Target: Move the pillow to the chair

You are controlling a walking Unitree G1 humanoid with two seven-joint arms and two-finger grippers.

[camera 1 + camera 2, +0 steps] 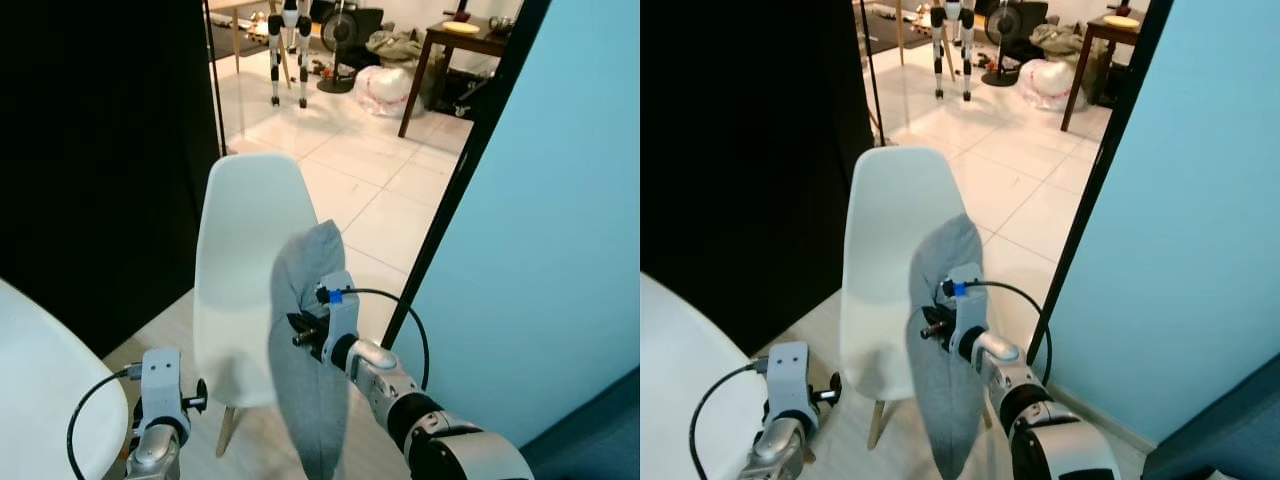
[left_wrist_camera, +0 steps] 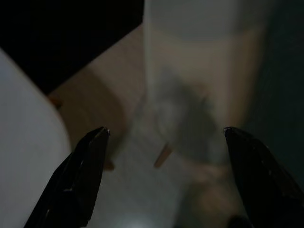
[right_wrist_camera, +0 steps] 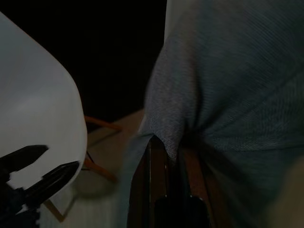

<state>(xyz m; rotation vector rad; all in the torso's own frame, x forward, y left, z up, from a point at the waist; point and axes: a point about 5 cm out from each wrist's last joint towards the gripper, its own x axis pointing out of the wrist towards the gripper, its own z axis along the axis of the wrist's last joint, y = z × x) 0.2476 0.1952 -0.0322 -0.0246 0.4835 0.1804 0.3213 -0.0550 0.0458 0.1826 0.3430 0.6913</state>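
Currently the right hand (image 1: 303, 330) is clamped on the grey pillow (image 1: 305, 350), its two black fingers pinched together on a gathered fold of the fabric, as the right wrist view shows where the cloth bunches at the fingers (image 3: 164, 166). The grip sits in the upper part of the pillow, so the pillow hangs free under its own weight instead of lying flat; this keeps it off the wooden floor (image 1: 170, 325) and lets it be carried with one arm. The pillow is held in the air in front of the white chair (image 1: 245, 240), overlapping the chair's back as seen from the head cameras; whether cloth and chair touch cannot be told. The pillow's long axis runs nearly vertical, its upper corner pointing up and slightly toward the chair back and its lower end pointing down at the floor, below the level of the grip. The left hand (image 2: 164, 140) is low and to the left, released, its fingers spread wide apart and holding nothing; it points toward the chair legs and the floor. A second white chair (image 1: 45, 390) stands at the near left. By judgement, the pillow is not yet resting on the seat, so placement remains to be done.
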